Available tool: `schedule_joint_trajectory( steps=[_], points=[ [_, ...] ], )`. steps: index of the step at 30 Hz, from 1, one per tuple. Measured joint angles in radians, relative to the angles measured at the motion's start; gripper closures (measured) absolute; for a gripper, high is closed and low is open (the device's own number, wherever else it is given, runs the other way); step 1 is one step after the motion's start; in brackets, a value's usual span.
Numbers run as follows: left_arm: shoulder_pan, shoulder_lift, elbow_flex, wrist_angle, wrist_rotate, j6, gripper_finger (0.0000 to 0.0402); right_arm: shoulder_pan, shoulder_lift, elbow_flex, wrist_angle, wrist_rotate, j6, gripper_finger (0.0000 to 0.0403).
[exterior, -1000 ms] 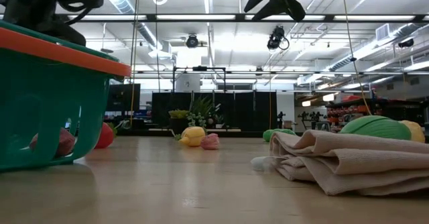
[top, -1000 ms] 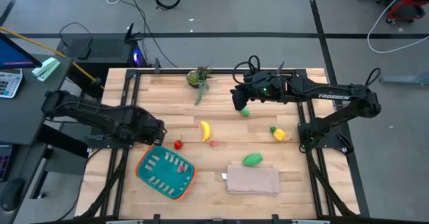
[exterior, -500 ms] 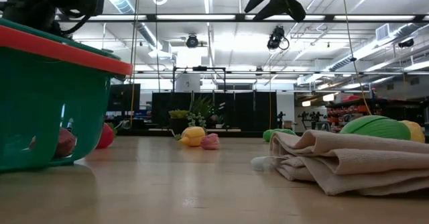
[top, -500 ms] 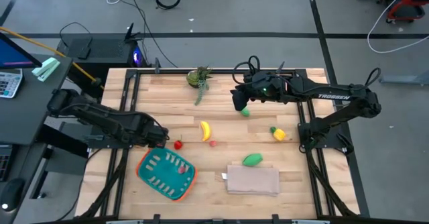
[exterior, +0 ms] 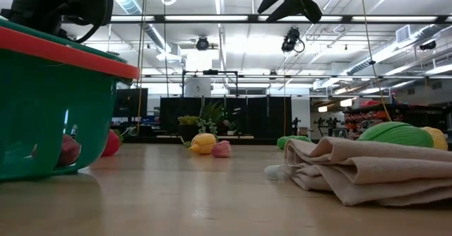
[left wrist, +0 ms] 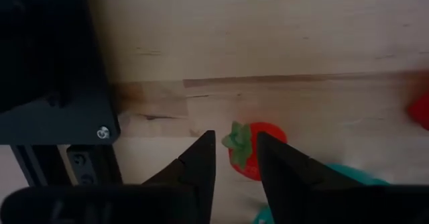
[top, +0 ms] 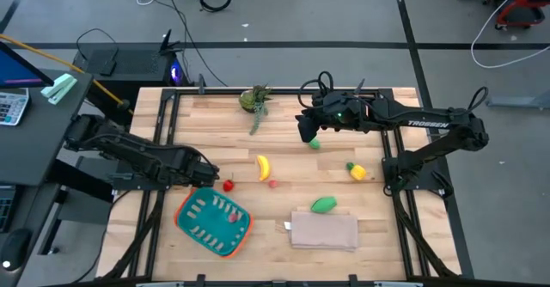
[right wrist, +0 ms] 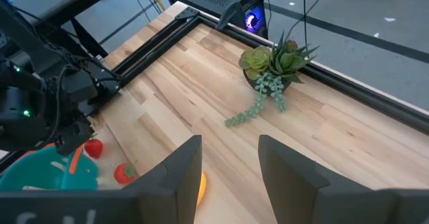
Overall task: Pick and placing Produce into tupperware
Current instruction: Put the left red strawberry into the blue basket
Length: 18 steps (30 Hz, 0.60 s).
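The worktop (top: 284, 171) is pale, matt wooden planking with visible grain. The tupperware (top: 212, 222) looks like smooth teal plastic with an orange rim. The folded slab (exterior: 367, 172) is soft beige cloth, creased. The strawberry (left wrist: 255, 150) appears smooth. The arm frames are matt black.

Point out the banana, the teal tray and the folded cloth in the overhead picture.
banana (top: 263, 167), high view, middle of its yellow body.
teal tray (top: 184, 224), high view, orange rim at its near-left edge.
folded cloth (top: 325, 231), high view, centre of its top.
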Motion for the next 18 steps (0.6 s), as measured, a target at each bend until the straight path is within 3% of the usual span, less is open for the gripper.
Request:
schedule_joint_trajectory(
  steps=[18],
  points=[
    [-0.008,0.05,0.0,0.013,-0.001,-0.026,0.0293,0.0,0.0,0.0,0.001,0.0,-0.001,0.0247]
  ],
)
